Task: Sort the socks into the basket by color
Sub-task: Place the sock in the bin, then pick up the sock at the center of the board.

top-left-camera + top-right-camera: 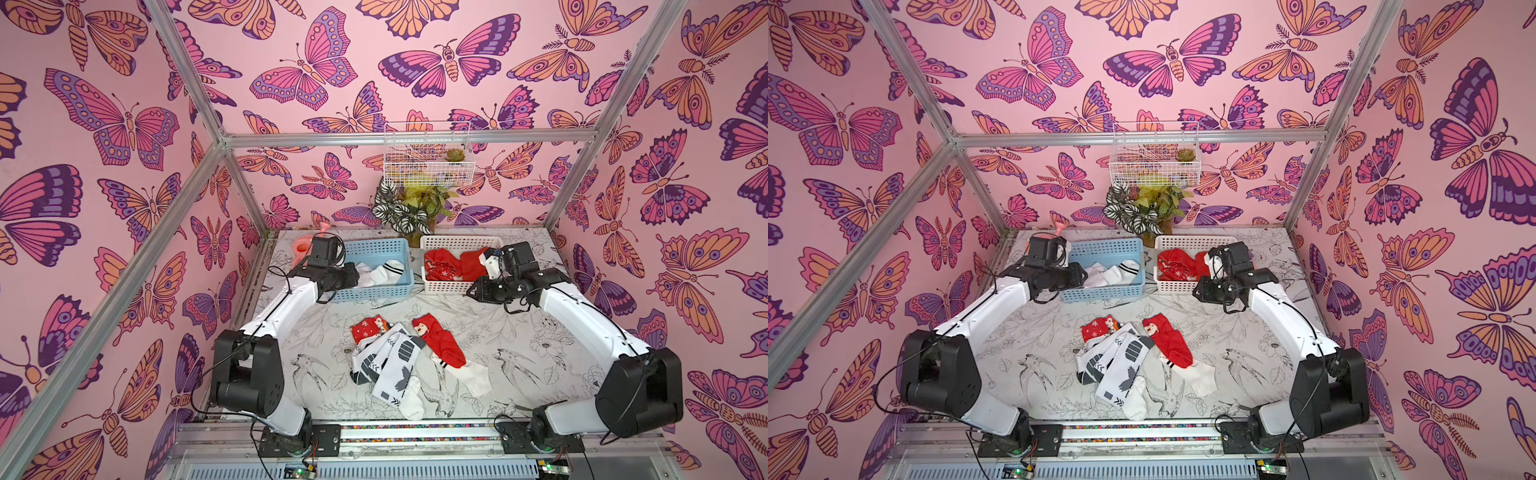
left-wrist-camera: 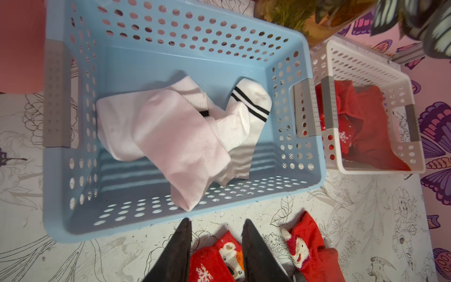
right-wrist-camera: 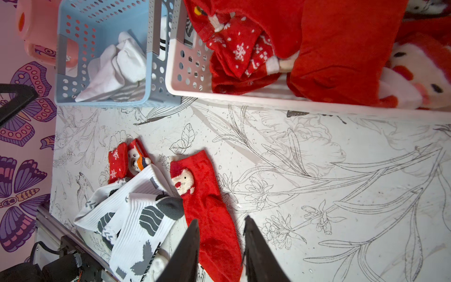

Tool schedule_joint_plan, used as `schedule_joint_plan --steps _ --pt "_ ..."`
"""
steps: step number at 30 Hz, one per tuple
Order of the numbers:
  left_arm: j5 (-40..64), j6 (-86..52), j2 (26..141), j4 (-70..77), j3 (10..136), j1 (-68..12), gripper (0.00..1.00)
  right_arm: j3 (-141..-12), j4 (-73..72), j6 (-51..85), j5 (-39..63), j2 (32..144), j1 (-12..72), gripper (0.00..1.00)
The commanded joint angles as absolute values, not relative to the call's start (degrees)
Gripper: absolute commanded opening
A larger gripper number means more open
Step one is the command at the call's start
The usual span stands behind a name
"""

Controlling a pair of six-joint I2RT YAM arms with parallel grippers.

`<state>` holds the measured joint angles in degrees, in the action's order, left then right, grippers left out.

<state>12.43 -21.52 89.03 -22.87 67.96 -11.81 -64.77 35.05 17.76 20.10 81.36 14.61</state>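
Backdrop: pink butterfly-printed walls (image 1: pixel 104 124) around a white table (image 1: pixel 540 332) inked with flowers and birds.
Blue basket (image 1: pixel 374 247): stiff perforated plastic, rectangular, grey handles, at the table's far edge.
White basket (image 1: pixel 457 241): same perforated plastic, just beside the blue basket on the right arm's side, with a narrow gap between them.
White socks (image 1: pixel 382 272): soft ribbed knit, one black-striped, crumpled inside the blue basket.
Red socks (image 1: pixel 449 262): fuzzy, some snowflaked, heaped in the white basket.
Loose socks (image 1: pixel 395 361): an overlapping heap in front of the blue basket; white with grey blocks, plus a snowflake sock (image 1: pixel 365 330) and a Santa sock (image 1: pixel 440 340).
Left gripper (image 2: pixel 216 221): dark tapered fingers, partly spread, empty, at the blue basket's front rim.
Right gripper (image 3: pixel 221 219): partly spread, empty, by the white basket's front right corner.
Open room: bare table between the blue basket and the heap, and on both sides of the heap.
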Motion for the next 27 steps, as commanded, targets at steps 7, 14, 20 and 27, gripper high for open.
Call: schedule_joint_plan --steps 7,14,20,27 --pt "13.3 -19.3 86.6 -29.9 70.2 -13.4 0.37 -64.5 39.7 18.2 15.8 78.4 20.9 0.34" --pt "12.8 -15.9 86.4 -34.7 73.6 -15.0 0.37 -63.4 41.8 19.6 13.0 77.5 25.5 0.34" --pt "12.5 -13.4 86.7 -38.0 77.0 -16.7 0.37 -62.0 42.7 21.6 10.9 77.7 29.3 0.35" --pt "11.4 -12.9 84.9 -37.6 76.0 -18.5 0.36 -60.0 42.4 24.1 8.9 77.9 31.0 0.35"
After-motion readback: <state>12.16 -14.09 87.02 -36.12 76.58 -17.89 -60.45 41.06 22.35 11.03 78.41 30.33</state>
